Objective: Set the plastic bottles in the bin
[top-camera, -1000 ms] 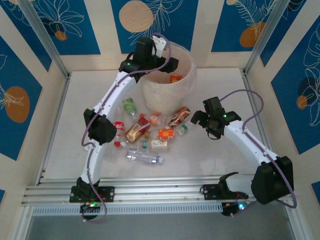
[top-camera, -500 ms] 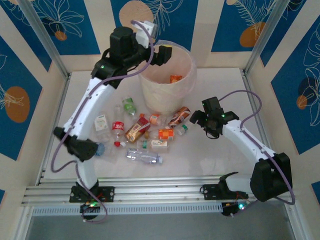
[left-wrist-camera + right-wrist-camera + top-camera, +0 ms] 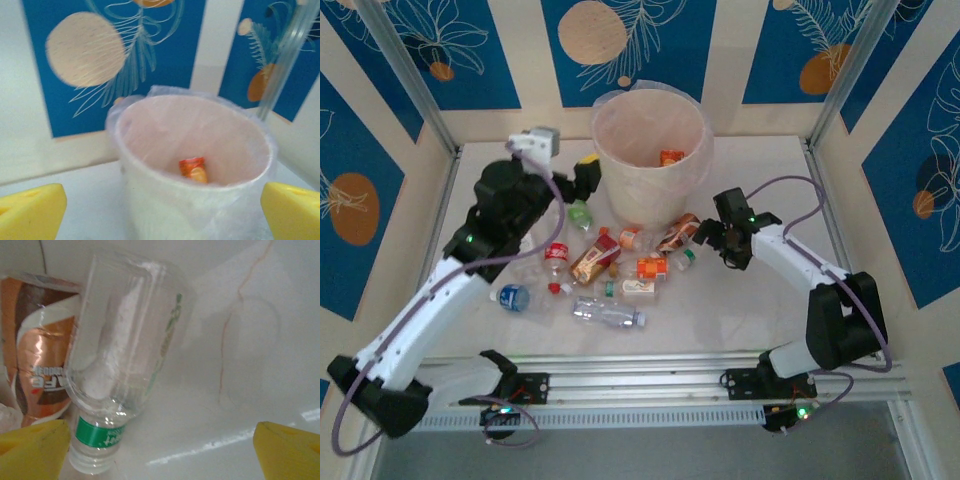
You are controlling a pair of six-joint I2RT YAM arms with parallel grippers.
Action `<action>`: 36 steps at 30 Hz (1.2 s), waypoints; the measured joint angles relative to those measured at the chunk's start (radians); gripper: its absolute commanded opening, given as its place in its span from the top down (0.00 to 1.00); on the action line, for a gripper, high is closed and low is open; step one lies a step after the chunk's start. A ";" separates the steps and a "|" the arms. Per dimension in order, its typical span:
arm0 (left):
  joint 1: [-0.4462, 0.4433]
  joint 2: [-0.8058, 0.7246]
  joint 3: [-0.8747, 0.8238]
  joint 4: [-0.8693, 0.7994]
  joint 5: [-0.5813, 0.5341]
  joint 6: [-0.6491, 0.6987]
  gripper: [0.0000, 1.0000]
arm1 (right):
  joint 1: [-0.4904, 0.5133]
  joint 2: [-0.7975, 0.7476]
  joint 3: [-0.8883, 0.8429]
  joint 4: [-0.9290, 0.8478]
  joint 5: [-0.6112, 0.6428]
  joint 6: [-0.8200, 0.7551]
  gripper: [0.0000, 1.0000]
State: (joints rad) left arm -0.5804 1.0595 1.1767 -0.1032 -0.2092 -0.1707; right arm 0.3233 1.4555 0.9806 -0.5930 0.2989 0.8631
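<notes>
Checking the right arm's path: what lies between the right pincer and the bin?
The top view shows the bronze-labelled bottle lying between the right pincer and the bin, close to the bin's foot.

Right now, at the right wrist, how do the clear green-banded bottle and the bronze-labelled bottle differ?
The clear green-banded bottle is see-through with one narrow band; the bronze-labelled bottle is label-wrapped. The clear one lies mid-view, the bronze one at the left edge. Both lie on the table.

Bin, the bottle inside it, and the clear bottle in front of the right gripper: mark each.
bin (image 3: 642, 195), top view, front outer wall.
bottle in the bin (image 3: 192, 168), left wrist view, orange label.
clear bottle (image 3: 125, 355), right wrist view, middle of its body.
</notes>
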 measured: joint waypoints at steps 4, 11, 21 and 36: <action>0.000 -0.123 -0.151 0.008 -0.114 -0.064 0.00 | 0.000 0.054 0.045 0.007 -0.003 -0.008 0.05; 0.000 -0.253 -0.305 -0.031 -0.244 -0.153 0.00 | -0.004 0.157 0.108 0.026 -0.007 -0.027 0.05; 0.000 -0.282 -0.359 -0.127 -0.267 -0.234 0.00 | -0.020 0.238 0.152 0.050 -0.019 -0.037 0.05; 0.000 -0.306 -0.374 -0.178 -0.283 -0.269 0.00 | -0.067 0.243 0.138 0.046 -0.018 -0.053 0.06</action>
State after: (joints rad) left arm -0.5804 0.7540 0.8028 -0.2813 -0.4927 -0.4397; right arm 0.2562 1.6981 1.1183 -0.5472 0.2806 0.8097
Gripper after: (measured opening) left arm 0.995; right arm 0.941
